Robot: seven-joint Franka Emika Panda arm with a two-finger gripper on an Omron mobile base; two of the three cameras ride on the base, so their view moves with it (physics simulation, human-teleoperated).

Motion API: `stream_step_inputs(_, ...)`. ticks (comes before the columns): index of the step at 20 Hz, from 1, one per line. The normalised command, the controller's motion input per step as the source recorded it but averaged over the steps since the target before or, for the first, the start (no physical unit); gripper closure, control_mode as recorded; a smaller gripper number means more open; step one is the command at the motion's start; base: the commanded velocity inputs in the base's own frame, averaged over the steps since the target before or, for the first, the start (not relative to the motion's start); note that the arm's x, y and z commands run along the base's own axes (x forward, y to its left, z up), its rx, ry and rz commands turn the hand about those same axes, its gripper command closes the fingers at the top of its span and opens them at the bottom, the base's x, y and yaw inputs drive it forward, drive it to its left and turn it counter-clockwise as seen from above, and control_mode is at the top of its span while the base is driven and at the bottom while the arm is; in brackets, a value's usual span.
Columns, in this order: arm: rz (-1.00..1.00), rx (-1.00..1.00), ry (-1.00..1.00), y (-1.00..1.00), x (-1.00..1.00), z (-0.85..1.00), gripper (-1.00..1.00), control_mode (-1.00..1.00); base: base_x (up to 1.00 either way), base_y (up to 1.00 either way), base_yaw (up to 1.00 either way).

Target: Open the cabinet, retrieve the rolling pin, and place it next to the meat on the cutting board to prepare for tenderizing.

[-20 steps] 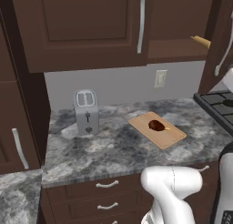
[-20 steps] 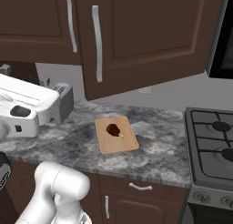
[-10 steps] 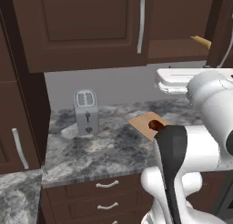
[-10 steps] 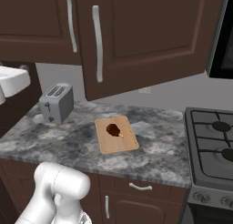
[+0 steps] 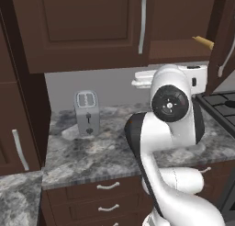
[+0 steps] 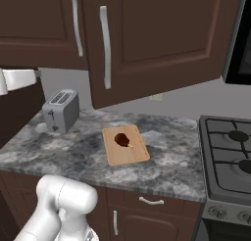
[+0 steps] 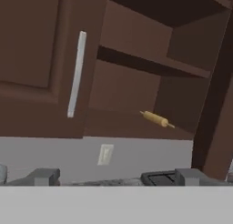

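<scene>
The cabinet stands open, and its door swings out over the counter. The rolling pin lies on the lower shelf, wholly behind the shelf's front edge. My gripper is open and empty, below the shelf and well short of the pin, facing the wall. The cutting board lies flat on the counter with the meat on its far half. In the left base view my arm hides the board.
A silver toaster stands at the counter's back left. A stove borders the counter on the right. A closed cabinet door with a bar handle hangs left of the open one. Drawers run below the counter.
The arm has risen and swung in front of the counter, bringing the hand up under the wall cabinets. The jaws stay wide. Board, meat and rolling pin have not moved.
</scene>
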Motion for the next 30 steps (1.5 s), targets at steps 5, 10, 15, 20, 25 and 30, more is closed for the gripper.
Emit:
stream_step_inputs(5, -0.14, -0.03, 0.16, -0.23, 0.81, -0.33, -1.00, -1.00, 0.00, 0.00, 0.00)
stream_step_inputs(10, -0.13, -0.08, 0.12, -0.13, 0.31, -0.22, -1.00, -1.00, 0.00, 0.00, 0.00)
stream_step_inputs(15, -0.11, -0.08, 0.10, -0.19, 0.48, -0.20, -1.00, -1.00, 0.00, 0.00, 0.00)
stream_step_inputs(20, -0.04, -0.05, 0.14, -0.49, 0.64, -0.12, -1.00, -1.00, 0.00, 0.00, 0.00)
stream_step_inputs(25, -0.03, -0.02, 0.13, -0.56, 0.63, -0.03, -1.00, -1.00, 0.00, 0.00, 0.00)
stream_step_inputs(30, -0.01, -0.02, 0.11, -0.50, 0.54, -0.06, -1.00, -1.00, 0.00, 0.00, 0.00)
